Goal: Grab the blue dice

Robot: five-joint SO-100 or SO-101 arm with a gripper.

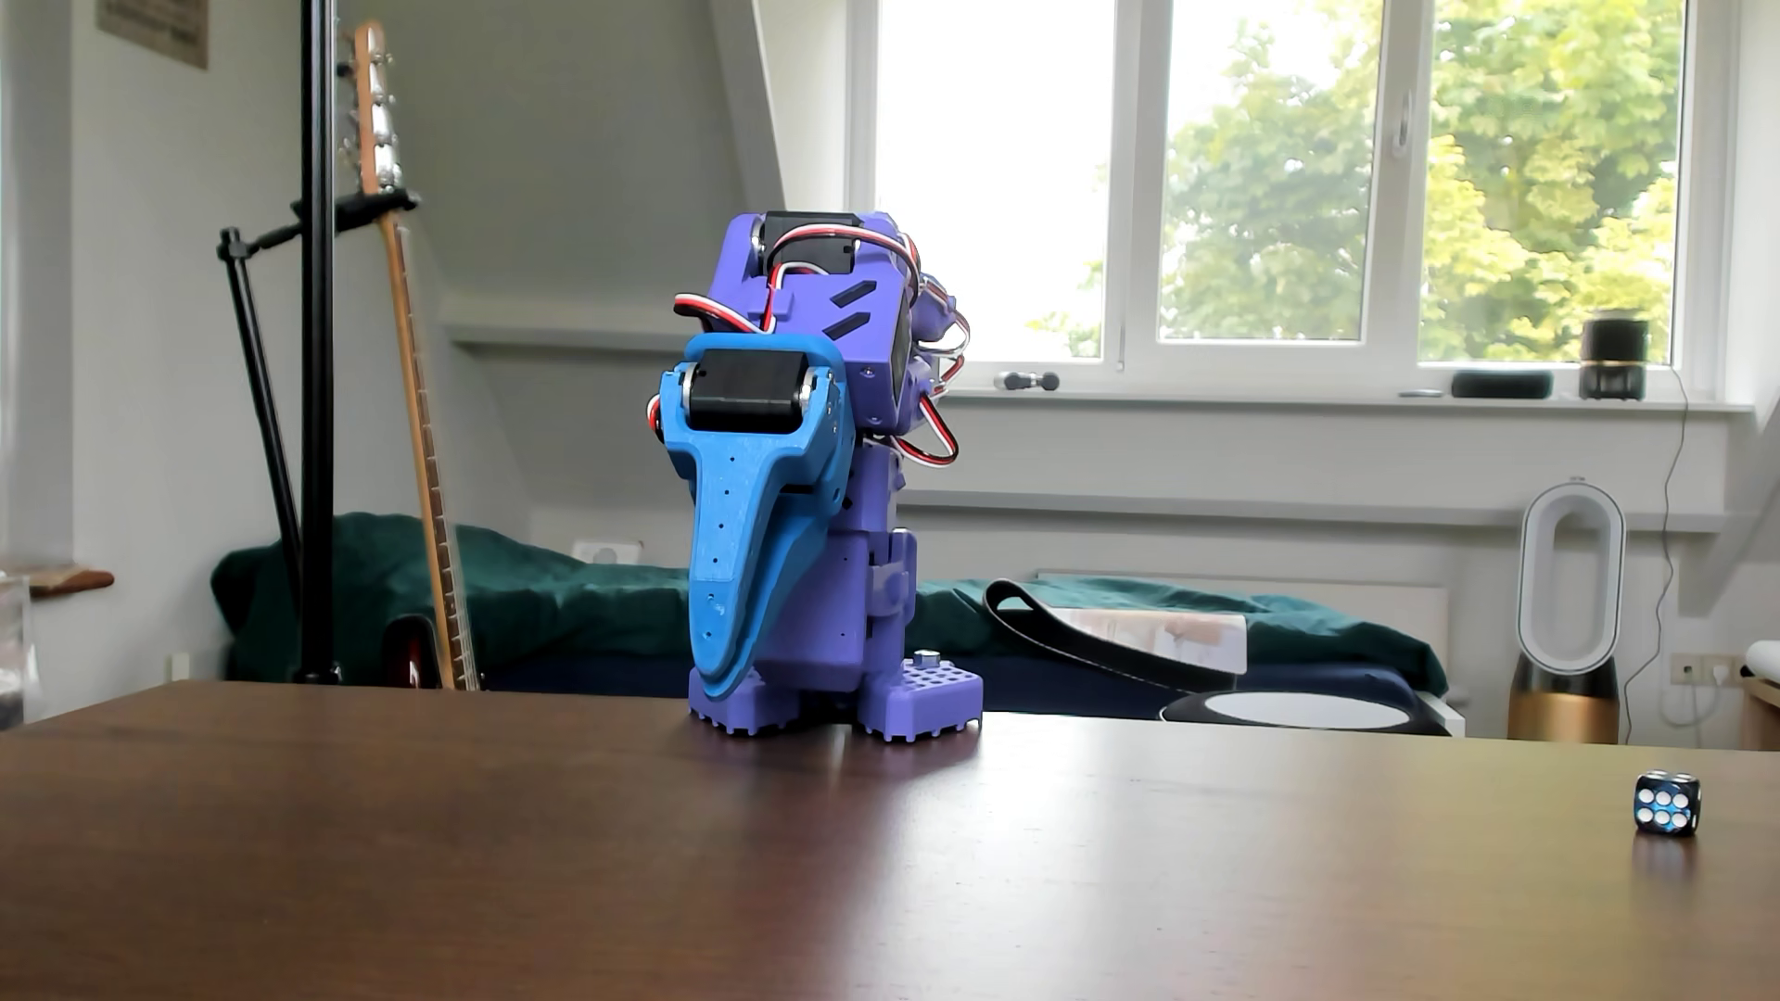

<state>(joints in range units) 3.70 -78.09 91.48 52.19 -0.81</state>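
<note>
The blue dice (1666, 803) is a small dark translucent-blue cube with white pips. It rests on the brown table (674, 866) at the far right of the view. The purple arm (838, 318) is folded down over its base at the table's far edge, in the middle of the view. My light-blue gripper (718, 679) hangs with its tips pointing down, just above the base. Its two jaws lie together and hold nothing. The dice is far to the right of the gripper and nearer the camera.
The arm's purple base (915, 698) stands on the table's far edge. A black stand pole (316, 337) and a guitar (414, 385) stand behind the table at the left. A bed, a window and a fan are in the room behind.
</note>
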